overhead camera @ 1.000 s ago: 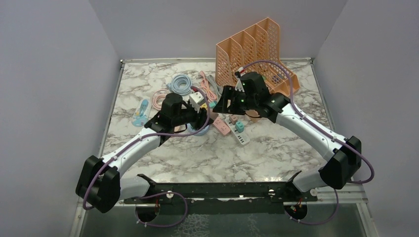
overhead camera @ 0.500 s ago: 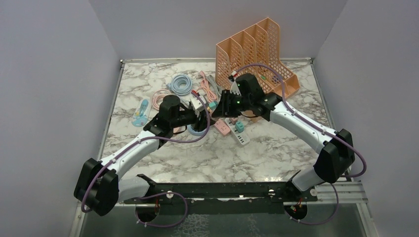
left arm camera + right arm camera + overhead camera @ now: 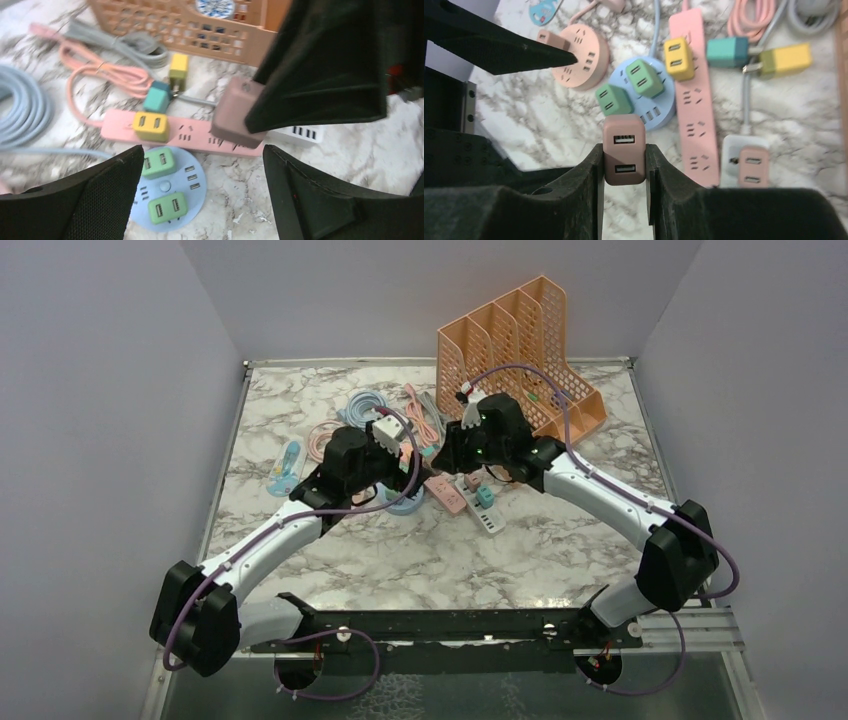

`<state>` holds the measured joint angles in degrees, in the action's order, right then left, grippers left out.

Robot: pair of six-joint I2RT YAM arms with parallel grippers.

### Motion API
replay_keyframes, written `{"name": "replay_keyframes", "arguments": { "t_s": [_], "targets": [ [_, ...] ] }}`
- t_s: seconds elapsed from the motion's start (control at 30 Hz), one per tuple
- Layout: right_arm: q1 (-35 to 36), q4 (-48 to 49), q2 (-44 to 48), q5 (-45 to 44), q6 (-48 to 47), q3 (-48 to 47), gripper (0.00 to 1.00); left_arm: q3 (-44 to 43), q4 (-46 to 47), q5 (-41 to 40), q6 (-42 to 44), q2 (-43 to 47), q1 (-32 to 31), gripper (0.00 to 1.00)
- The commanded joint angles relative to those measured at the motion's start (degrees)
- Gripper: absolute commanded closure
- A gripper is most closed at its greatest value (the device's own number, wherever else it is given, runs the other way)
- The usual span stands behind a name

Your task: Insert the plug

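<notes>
A brown-pink plug (image 3: 624, 137) with two USB ports sits between the fingers of my right gripper (image 3: 624, 150), which is shut on it. In the left wrist view the same plug (image 3: 235, 115) hangs just above the right end of the pink power strip (image 3: 195, 136). My left gripper (image 3: 202, 165) is open and empty, well above the round blue power strip (image 3: 170, 200), which carries two green plugs. In the top view both grippers meet over the strips, the left gripper (image 3: 400, 462) facing the right gripper (image 3: 450, 455).
A yellow plug (image 3: 679, 50) sits in the pink strip (image 3: 696, 100). A white strip (image 3: 736, 150) holds a pink plug. A round peach strip (image 3: 579, 55) lies to the left. Coiled cables (image 3: 365, 410) and an orange file organiser (image 3: 520, 340) stand behind.
My left gripper has opened and drawn back a little. My right gripper has moved down a little and shut on the plug.
</notes>
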<state>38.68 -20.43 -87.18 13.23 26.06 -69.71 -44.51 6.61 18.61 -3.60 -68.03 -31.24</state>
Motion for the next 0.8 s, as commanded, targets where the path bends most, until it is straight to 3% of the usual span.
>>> {"name": "replay_keyframes", "arguments": {
  "t_s": [0.0, 0.17, 0.33, 0.5, 0.77],
  "targets": [
    [0.33, 11.54, 2.34, -7.44, -12.86, 2.26, 0.99, -3.63, -6.37, -17.63, -9.84, 1.5, 0.86, 0.06],
    [0.28, 18.68, 2.14, -8.54, -20.63, 7.26, 0.99, -10.5, -15.31, -21.79, -18.55, -1.1, 6.11, 0.01],
    [0.26, 17.58, 0.36, -5.73, -23.97, 7.65, 0.99, -14.16, -17.36, -21.29, -23.93, -1.42, 10.13, 0.01],
    [0.26, 16.41, -2.67, -2.72, -26.44, 7.11, 0.99, -18.01, -17.94, -21.96, -24.96, -2.22, 10.68, 0.01],
    [0.33, 10.75, -7.55, -6.74, -28.13, 1.97, 0.99, -18.74, -16.83, -26.93, -22.74, -1.65, 10.72, 0.01]
  ]
}}
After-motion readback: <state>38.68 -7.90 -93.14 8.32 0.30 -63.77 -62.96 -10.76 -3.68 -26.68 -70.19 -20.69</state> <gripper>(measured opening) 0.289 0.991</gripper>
